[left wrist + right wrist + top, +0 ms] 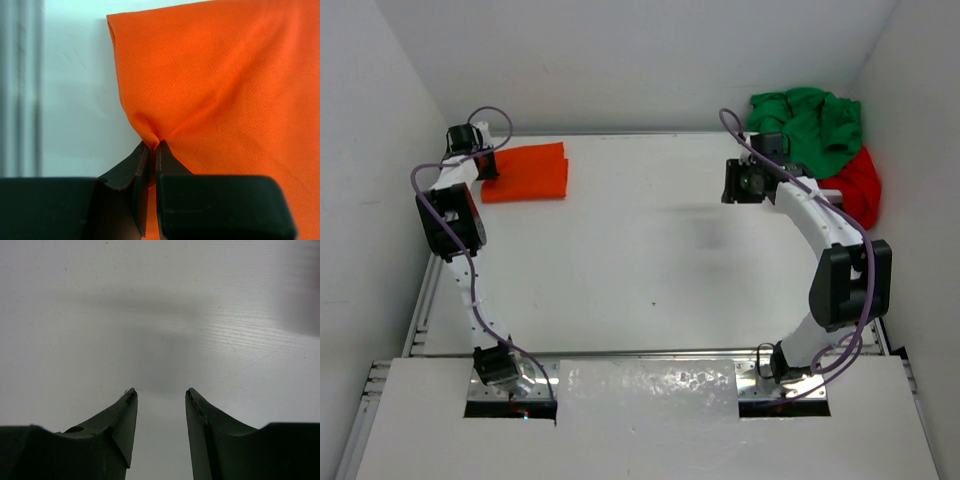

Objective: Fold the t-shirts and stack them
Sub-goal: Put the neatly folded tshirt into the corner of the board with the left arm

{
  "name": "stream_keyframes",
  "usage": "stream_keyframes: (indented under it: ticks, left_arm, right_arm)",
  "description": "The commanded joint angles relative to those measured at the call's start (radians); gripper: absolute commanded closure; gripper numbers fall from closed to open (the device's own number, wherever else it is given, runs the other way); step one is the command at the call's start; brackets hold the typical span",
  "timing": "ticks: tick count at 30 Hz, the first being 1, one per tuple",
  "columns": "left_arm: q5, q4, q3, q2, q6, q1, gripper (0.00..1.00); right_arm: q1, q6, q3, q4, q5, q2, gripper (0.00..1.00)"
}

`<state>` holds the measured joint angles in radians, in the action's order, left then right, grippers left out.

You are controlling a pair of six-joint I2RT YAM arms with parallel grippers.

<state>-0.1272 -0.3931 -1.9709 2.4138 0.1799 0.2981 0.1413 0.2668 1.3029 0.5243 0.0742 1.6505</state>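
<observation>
Far-left corner of the table [640, 260]: the left gripper [488, 166] was down at the left edge of the orange t-shirt [528, 172]. Wrist view confirmed it, jaws pressed together w/ just a small pucker of orange cloth nipped between the tips. That shirt lay flat and folded, a neat rectangle, long axis running L-R along the far edge. All of it sat to the right of the tool, so any drag from that grip would have gone left and back, twd the far-left corner. Judgement only: fold looked about done, so a let-go seemed the likely call.

Mid-table was bare, nothing to report.

Over to the right: the right gripper [732, 183] hovered above plain table near the far edge. Jaws were partway apart w/ nothing between them, only white surface under the tips.

The heap was behind it and to its right. The green t-shirt [810, 120] was bunched in the far-right corner, and the red t-shirt [860, 185] was crumpled just in front of it against the right edge, the two touching. Both unfolded, no clear axis. The right arm was by far the nearer one, so the next pick looked like its job.
</observation>
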Motion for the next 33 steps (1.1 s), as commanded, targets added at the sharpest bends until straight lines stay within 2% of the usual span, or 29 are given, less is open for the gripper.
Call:
stream_keyframes:
  ticks: [1, 4, 11, 21, 24, 25, 26, 28, 33]
  left_arm:
    - [0.032, 0.125, -0.097, 0.045, 0.041, 0.012, 1.00]
    - [0.040, 0.117, -0.250, 0.140, 0.046, 0.033, 1.00]
    - [0.049, 0.250, -0.247, 0.162, 0.121, 0.056, 1.00]
    - [0.032, 0.309, -0.263, 0.180, 0.179, 0.090, 1.00]
    - [-0.008, 0.312, -0.260, 0.179, 0.173, 0.088, 0.67]
    - [-0.005, 0.318, -0.258, 0.179, 0.167, 0.090, 0.47]
    - [0.000, 0.333, -0.255, 0.177, 0.162, 0.090, 0.39]
    - [0.053, 0.352, -0.255, 0.173, 0.145, 0.090, 0.31]
    - [0.254, 0.375, -0.304, 0.147, 0.075, 0.092, 0.30]
  right_arm:
    - [0.001, -0.023, 0.058, 0.037, -0.034, 0.014, 0.58]
    - [0.003, -0.024, 0.087, 0.057, -0.037, 0.028, 0.58]
    - [0.003, -0.031, 0.134, 0.085, -0.030, 0.051, 0.58]
    - [0.001, -0.051, 0.222, 0.126, -0.022, 0.106, 0.57]
    - [0.003, -0.057, 0.239, 0.132, -0.022, 0.117, 0.57]
    - [0.003, -0.055, 0.242, 0.134, -0.017, 0.118, 0.56]
    - [0.003, -0.055, 0.242, 0.134, -0.014, 0.120, 0.56]
    - [0.003, -0.055, 0.243, 0.135, -0.005, 0.121, 0.56]
    - [0.003, -0.055, 0.222, 0.122, 0.009, 0.106, 0.56]
